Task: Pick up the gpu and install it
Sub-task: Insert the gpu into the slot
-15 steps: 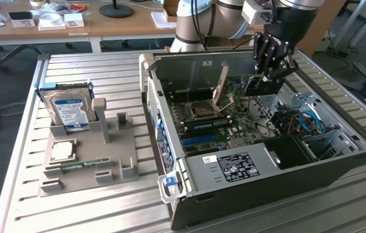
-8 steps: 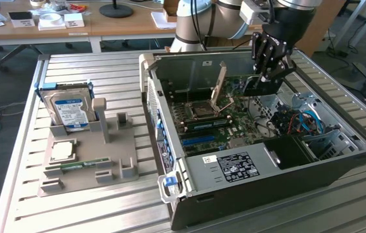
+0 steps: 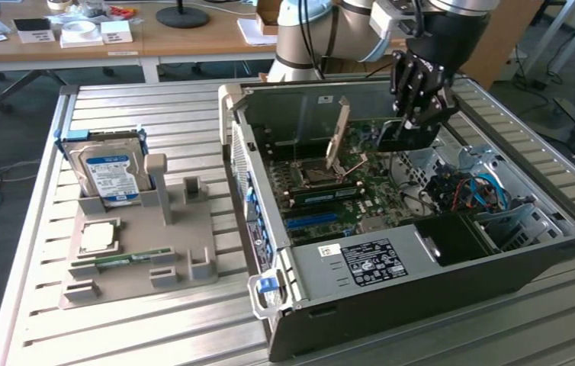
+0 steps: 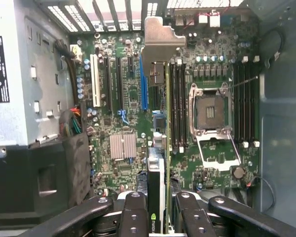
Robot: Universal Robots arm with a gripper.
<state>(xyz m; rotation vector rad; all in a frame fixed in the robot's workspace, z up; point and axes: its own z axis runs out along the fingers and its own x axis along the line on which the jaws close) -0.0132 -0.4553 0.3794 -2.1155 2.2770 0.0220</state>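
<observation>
**Card held over the board: line it up before it goes down**

The fingers [image 4: 133, 212] pinch the graphics card [image 4: 156, 173] by its two flat faces. The card hangs edge-down between them, inside the open computer case [image 3: 470, 297] and clear above the motherboard [image 4: 123, 98]. Its silver end bracket [image 4: 160, 37] sits at the end farthest from the fingers, toward the slotted back wall of the case.

The step in hand looks like alignment over a slot. Seen from the wrist, the card's edge runs parallel to the long blue slot [image 4: 144, 84]. It seems to lie just to one side of it, toward the memory slots [image 4: 177, 98], though the height of the card makes this hard to judge.

To do this well:
- Keep the card upright and its long edge parallel to the slot.
- Shift it sideways until the edge sits over the slot.
- Make sure the bracket meets the back-wall opening without snagging.
- Press straight down with even force, because a tilted card could jam or stress the board.
- Keep it away from the raised lever of the open processor socket [image 4: 212, 108].
</observation>
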